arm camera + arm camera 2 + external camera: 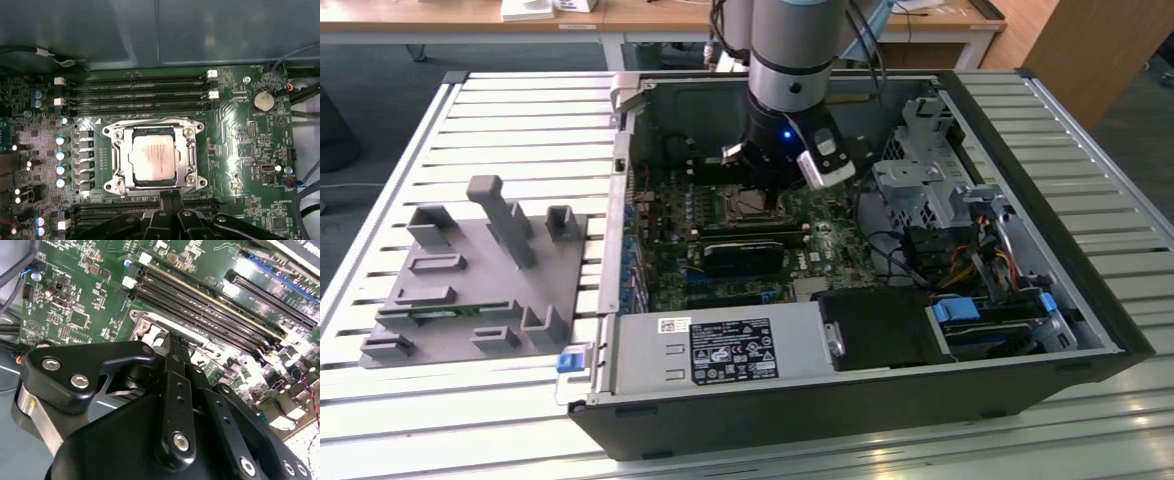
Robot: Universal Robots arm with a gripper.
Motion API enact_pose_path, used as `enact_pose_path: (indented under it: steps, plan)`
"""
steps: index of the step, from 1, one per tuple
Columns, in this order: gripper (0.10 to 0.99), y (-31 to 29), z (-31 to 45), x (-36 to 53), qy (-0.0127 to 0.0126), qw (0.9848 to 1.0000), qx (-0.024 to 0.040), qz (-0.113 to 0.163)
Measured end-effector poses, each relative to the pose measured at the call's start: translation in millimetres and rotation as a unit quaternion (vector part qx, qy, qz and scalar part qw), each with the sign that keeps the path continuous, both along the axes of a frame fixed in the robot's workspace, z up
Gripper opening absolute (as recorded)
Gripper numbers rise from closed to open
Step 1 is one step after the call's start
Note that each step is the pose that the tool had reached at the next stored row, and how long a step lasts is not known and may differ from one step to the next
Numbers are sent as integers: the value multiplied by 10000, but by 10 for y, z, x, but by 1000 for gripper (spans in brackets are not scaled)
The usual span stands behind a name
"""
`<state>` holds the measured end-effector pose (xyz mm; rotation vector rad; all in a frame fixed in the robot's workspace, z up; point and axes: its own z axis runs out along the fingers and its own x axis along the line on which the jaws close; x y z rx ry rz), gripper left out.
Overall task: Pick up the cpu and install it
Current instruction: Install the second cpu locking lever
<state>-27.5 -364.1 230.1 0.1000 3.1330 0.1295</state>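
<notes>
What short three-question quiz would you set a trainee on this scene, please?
1. True or false: the cpu lies inside the motherboard socket.
2. Choose one: the gripper has its jaws A) wide open, B) together and holding nothing, C) clamped on a memory stick.
3. Fill in: in the exterior view, the grey fixture stands on the ____ of the computer case.
Key: 1 true; 2 B; 3 the exterior view's left.
</notes>
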Motion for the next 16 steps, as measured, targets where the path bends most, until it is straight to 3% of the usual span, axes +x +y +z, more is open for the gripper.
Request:
enact_pose_path:
  steps: [7,16]
  plan:
    - [122,-7,-20,-122,0,10000,0,1]
    - [122,-37,-129,-152,18,10000,0,0]
